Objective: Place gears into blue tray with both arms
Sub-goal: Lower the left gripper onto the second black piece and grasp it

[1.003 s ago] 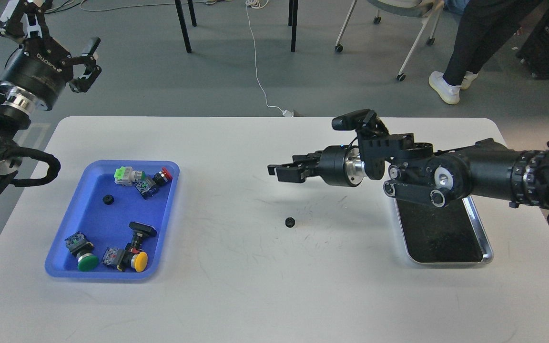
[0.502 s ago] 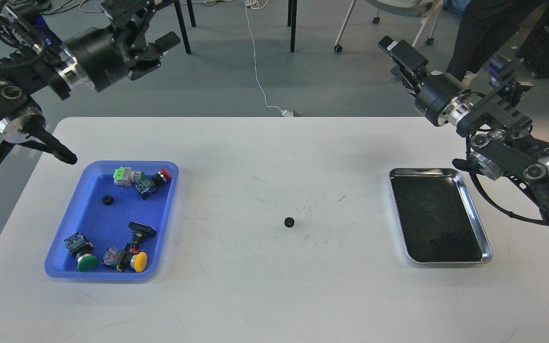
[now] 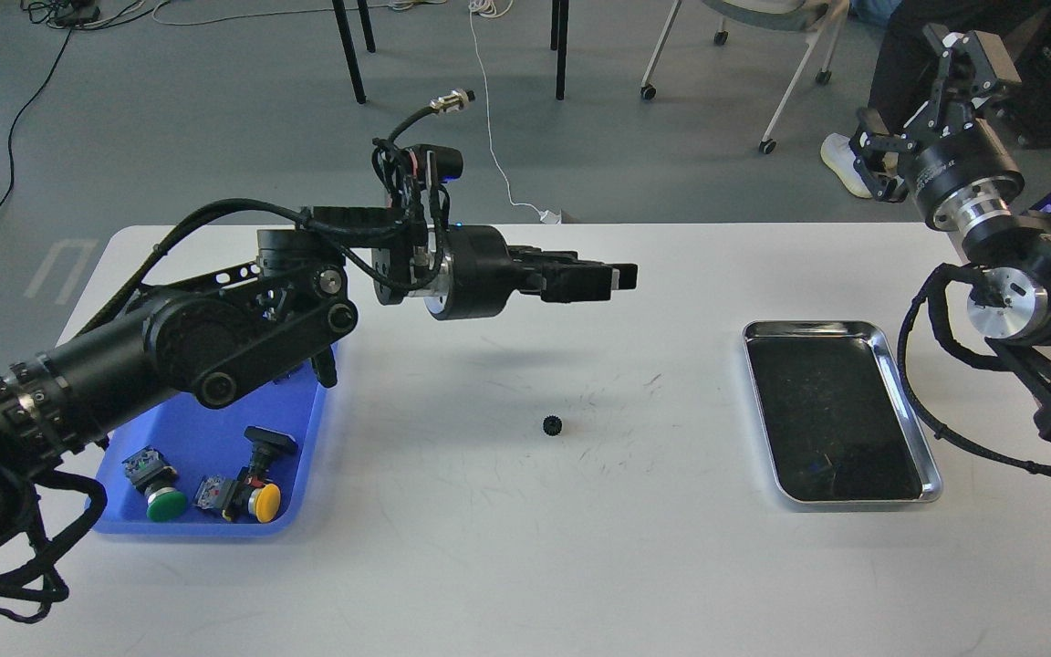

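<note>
One tiny black gear (image 3: pixel 552 424) lies on the white table near its middle. The blue tray (image 3: pixel 206 438) sits at the left, its far half hidden under my left arm. That arm reaches rightward across the table, and my left gripper (image 3: pixel 591 277) hovers above and slightly right of the gear. It is seen edge-on, so its fingers cannot be told apart. My right gripper (image 3: pixel 925 96) is raised beyond the table's far right corner, open and empty.
Several push-button switches with green (image 3: pixel 157 495), yellow (image 3: pixel 256 497) and black (image 3: pixel 267 442) caps lie in the blue tray's near half. A shiny steel tray (image 3: pixel 840 411) with a dark bottom sits at the right. Chair legs and a person's legs stand beyond the table.
My left arm swung down from the far left and out over the table toward the gear. My right arm pulled back and up to the far right. The gear has not moved.
</note>
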